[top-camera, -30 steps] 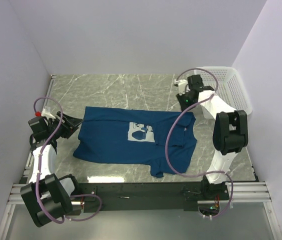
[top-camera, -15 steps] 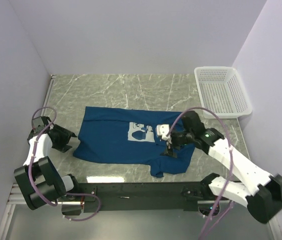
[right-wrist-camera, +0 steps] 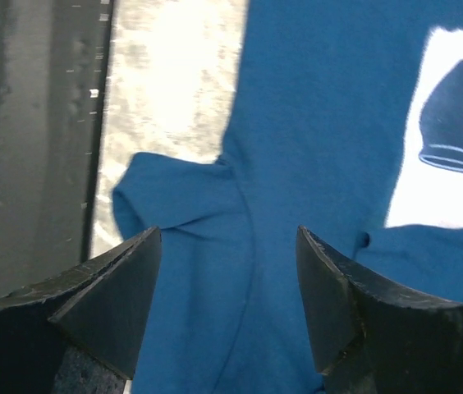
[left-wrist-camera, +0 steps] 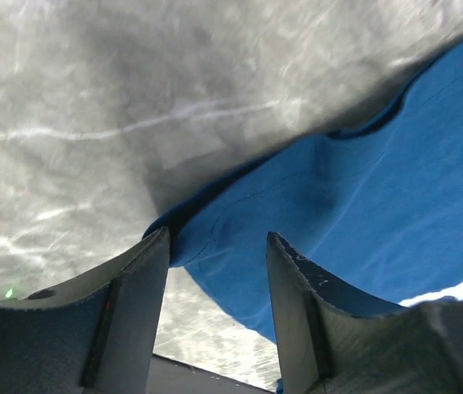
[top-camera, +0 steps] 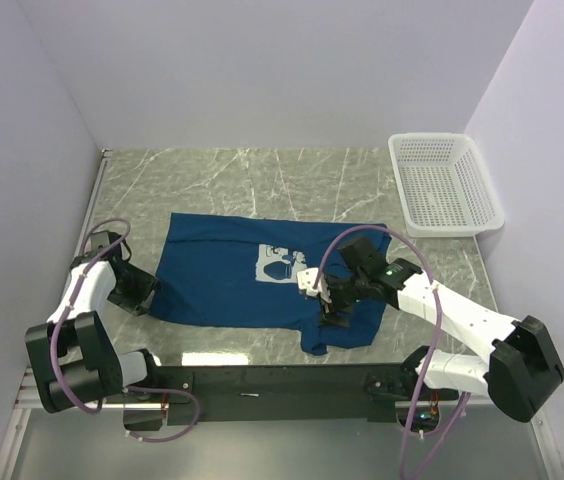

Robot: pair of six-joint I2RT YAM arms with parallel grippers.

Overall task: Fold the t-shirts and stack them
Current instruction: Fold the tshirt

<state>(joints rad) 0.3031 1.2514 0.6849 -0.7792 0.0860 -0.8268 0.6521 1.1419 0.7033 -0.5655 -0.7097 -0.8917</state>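
**Both pincers arrive at the shirt**

The right gripper (right-wrist-camera: 227,238), jaws apart and empty, has swung from the basket (top-camera: 447,185) at 2 o'clock to the t-shirt (top-camera: 227,275), over its 5 o'clock sleeve (right-wrist-camera: 174,201). The left gripper (left-wrist-camera: 215,246), also open, has reached its 8 o'clock corner. The shirt lies flat mid-table; folding looks imminent.

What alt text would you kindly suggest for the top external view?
A dark blue t-shirt with a white chest print lies spread on a marble-look table. The left hand is at its left edge, the right hand over its right side, both open. A white basket stands at the far right.
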